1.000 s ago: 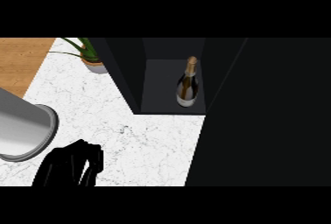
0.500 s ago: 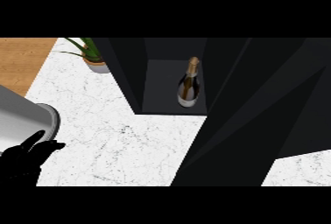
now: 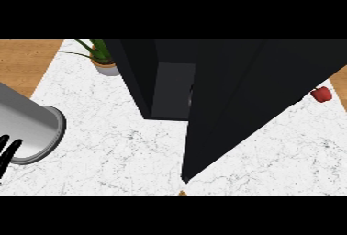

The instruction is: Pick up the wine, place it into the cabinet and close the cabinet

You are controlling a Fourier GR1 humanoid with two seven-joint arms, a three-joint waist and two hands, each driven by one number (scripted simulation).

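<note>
Left hand (image 3: 9,148) sliding off left edge, only straight relaxed fingertips showing beside grey cylinder (image 3: 27,126), holding nothing; potted plant (image 3: 102,59) sitting at counter (image 3: 115,151) back; cabinet (image 3: 146,78) opening narrowing; cabinet door (image 3: 251,101) swinging across, wider than half second ago; wine now hidden behind door, judged inside; closing step still under way; red apple (image 3: 322,94) uncovered at right; right hand not showing.
</note>
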